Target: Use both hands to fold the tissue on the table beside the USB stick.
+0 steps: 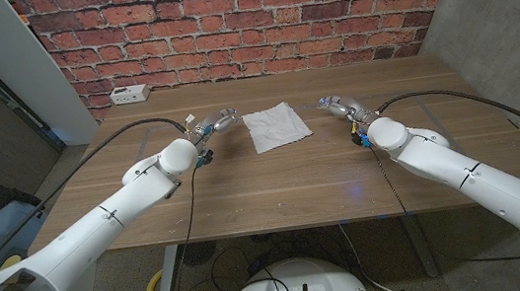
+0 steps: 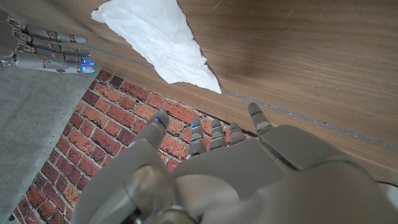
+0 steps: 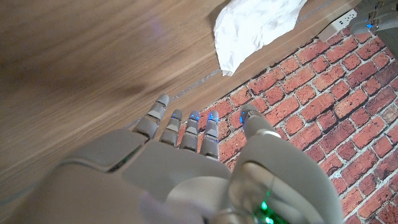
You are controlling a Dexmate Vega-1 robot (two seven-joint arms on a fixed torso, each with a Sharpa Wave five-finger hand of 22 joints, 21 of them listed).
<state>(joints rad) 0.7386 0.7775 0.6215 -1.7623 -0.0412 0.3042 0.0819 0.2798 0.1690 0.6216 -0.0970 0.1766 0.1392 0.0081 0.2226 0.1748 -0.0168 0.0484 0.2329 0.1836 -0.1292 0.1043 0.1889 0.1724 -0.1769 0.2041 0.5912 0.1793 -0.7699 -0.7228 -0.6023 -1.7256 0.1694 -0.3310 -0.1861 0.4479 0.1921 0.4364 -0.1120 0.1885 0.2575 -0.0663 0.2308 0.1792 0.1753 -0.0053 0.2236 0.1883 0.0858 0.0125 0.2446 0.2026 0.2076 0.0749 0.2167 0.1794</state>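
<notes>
A white, slightly crumpled tissue (image 1: 276, 126) lies on the wooden table (image 1: 275, 188), in its far middle part. My left hand (image 1: 216, 124) hovers just to the left of the tissue, fingers stretched toward it and holding nothing. My right hand (image 1: 338, 106) is a short way off the tissue's right edge, fingers also extended and empty. In the left wrist view my left hand (image 2: 205, 168) points toward the tissue (image 2: 155, 34), with the right hand (image 2: 43, 46) beyond it. In the right wrist view my right hand (image 3: 193, 162) faces the tissue (image 3: 255, 25); the left hand (image 3: 376, 15) shows past it.
A white power strip (image 1: 129, 94) lies at the table's far left corner, also seen as the power strip (image 3: 339, 23) in the right wrist view. A red brick wall (image 1: 244, 18) stands behind the table. Bare wood stretches from the tissue to the near edge.
</notes>
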